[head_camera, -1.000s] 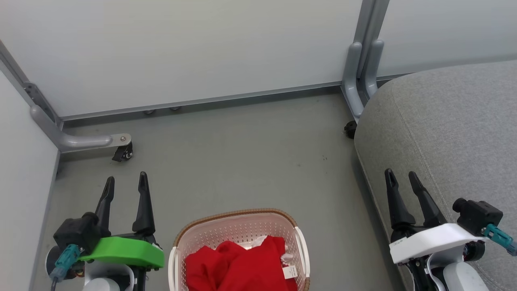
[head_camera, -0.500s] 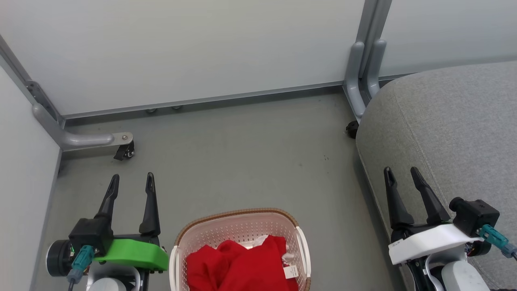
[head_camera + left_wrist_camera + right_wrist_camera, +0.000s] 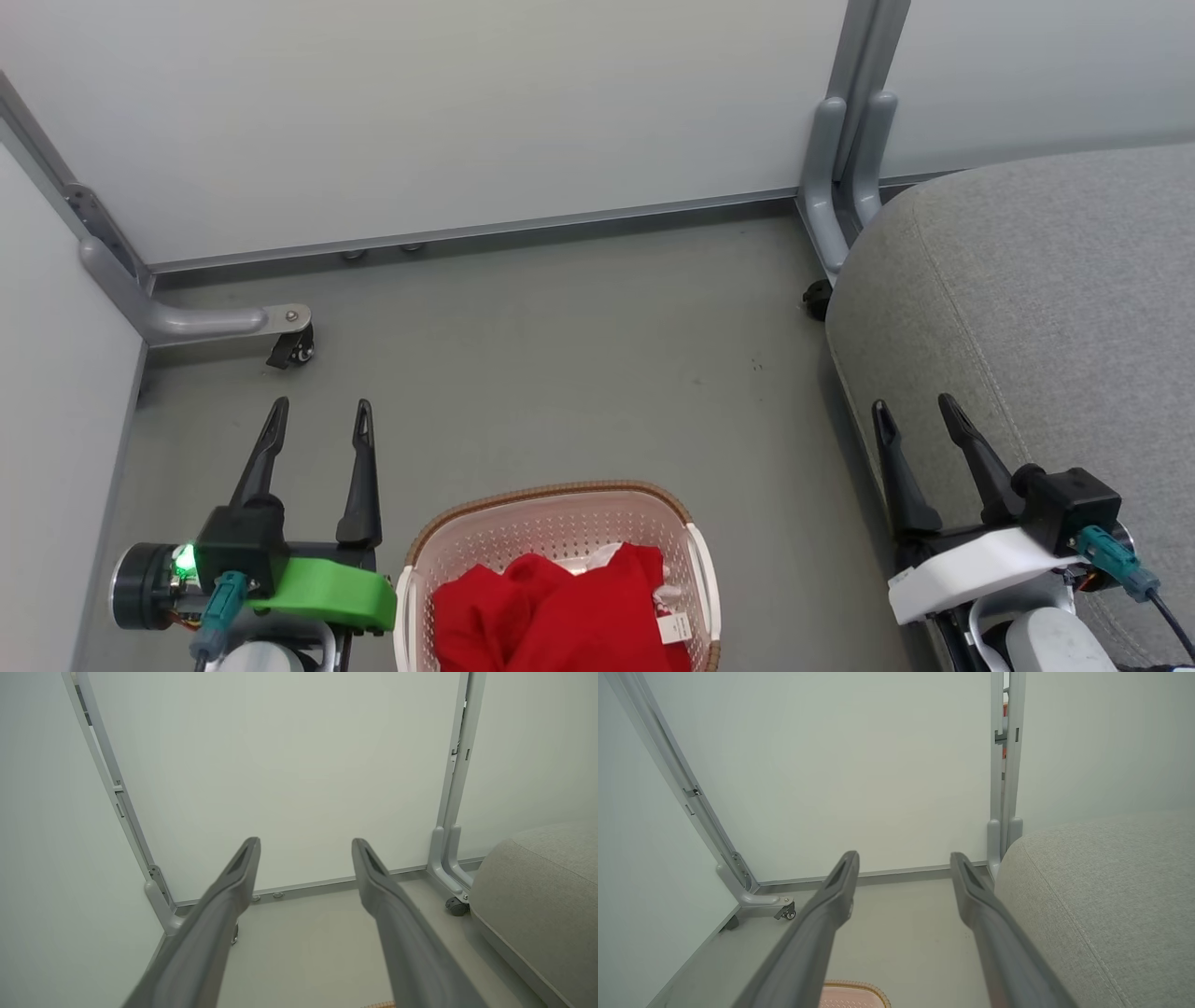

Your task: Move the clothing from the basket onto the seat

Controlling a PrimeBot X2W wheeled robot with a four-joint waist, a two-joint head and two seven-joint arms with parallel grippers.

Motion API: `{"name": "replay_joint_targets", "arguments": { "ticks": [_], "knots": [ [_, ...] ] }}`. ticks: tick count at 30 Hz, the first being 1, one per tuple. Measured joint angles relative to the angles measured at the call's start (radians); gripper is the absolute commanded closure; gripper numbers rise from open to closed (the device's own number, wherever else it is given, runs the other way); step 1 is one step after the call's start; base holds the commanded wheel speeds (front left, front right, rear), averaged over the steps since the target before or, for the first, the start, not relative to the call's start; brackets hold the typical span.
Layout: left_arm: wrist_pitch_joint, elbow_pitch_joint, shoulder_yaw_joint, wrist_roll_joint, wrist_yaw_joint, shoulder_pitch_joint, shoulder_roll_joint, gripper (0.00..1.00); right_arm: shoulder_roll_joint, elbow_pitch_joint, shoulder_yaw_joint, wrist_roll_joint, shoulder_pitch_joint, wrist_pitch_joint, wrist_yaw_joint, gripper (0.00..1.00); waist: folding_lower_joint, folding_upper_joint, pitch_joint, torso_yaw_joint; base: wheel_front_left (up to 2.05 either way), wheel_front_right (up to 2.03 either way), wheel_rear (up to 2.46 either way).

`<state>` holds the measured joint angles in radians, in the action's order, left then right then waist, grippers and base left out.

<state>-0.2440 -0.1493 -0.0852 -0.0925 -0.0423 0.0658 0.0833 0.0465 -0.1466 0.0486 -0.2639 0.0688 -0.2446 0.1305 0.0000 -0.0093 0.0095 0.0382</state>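
head view: the basket sat on the grey floor at the bottom middle, its near part cut off by the frame edge. the red clothing lay bunched inside it, with a white tag showing at its right side. the left gripper hung just left of the basket and apart from it, its two dark fingers spread wide with nothing between them, pointing toward the pale wall panels. the right gripper was at the lower right, also spread wide and empty, its fingers lying over the near edge of the grey seat; whether they touched the fabric could not be told. a strip of floor lay between the basket and the seat, and a small black wheel stood at the foot of the left panel frame. left wrist view: the left gripper showed both fingers wide apart, holding nothing, aimed at the wall. the seat was at the right, and a sliver of the basket rim was at the bottom edge. right wrist view: the right gripper stood wide and empty, with the seat just beside its right finger and the far end of the basket low between the fingers.
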Motion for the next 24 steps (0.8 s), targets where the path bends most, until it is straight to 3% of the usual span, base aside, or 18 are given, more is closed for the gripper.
{"name": "replay_joint_targets", "arguments": {
  "ticks": [10, 24],
  "knots": [
    [-0.018, 0.002, -0.010, 0.067, 0.007, 0.000, 0.002, 0.00, 0.001, -0.022, 0.000, 0.073, 0.006, -0.017, 0.000, 0.00, 0.0000, 0.0000, 0.000, 0.004, 0.00, 0.00, 0.00],
    [-0.019, 0.002, -0.010, 0.075, 0.006, -0.001, 0.002, 0.00, 0.001, -0.055, -0.006, 0.077, 0.010, -0.017, 0.000, 0.00, 0.0000, 0.0000, -0.001, 0.004, 0.00, 0.00, 0.00]
  ]
}}
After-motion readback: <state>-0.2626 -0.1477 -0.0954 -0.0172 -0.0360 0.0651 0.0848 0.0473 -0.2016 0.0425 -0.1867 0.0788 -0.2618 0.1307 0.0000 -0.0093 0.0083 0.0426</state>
